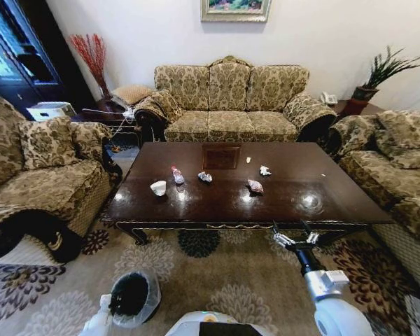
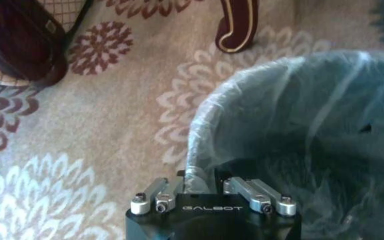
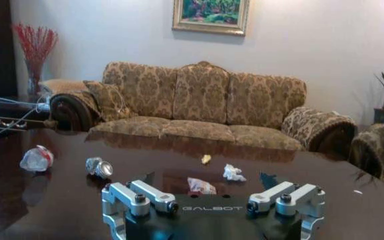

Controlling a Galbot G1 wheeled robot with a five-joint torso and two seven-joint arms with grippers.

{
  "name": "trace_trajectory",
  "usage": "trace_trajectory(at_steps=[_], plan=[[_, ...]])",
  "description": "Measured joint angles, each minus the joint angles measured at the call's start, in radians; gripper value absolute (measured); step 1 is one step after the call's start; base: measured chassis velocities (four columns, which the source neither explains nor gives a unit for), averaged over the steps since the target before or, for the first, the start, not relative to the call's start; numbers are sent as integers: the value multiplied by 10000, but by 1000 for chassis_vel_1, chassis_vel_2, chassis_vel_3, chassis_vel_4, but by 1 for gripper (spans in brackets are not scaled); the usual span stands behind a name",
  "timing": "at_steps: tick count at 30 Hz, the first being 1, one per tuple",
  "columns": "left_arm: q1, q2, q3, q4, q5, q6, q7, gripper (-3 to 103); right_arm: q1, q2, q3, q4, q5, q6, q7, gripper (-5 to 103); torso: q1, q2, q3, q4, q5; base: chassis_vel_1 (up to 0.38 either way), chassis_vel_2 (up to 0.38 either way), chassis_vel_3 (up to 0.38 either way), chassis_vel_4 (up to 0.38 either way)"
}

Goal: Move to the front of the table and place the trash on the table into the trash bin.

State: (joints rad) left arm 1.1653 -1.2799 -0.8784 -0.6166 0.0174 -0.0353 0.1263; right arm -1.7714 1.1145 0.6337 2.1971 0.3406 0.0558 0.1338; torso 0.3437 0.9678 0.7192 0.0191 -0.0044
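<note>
The trash lies in a loose row across the middle of the dark surface: a white cup, a small bottle, a silvery wrapper, a pinkish wrapper and a white scrap. The right end effector hangs at the near edge, jaws wide, well short of them. The left end effector pinches the liner rim of the trash bin on the carpet.

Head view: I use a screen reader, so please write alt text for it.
The open right gripper hovers at the near edge of the dark wood table, which holds a white cup, small bottle and wrappers. The left gripper holds the bag-lined trash bin above the carpet.
</note>
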Motion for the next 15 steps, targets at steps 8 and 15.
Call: trace_trajectory(at_steps=[8,15], plan=[[1118,-33,-144,-1980,-862,619,151,6,270,-88,-186,2,3,-174,121,100,1,-1,1,4,13,0,0,0,0],[2106,-8,-637,-3829,-1474,1063,125,0,377,-140,-328,70,17,-235,134,100,-1,2,0,11,31,0,0,0,0]])
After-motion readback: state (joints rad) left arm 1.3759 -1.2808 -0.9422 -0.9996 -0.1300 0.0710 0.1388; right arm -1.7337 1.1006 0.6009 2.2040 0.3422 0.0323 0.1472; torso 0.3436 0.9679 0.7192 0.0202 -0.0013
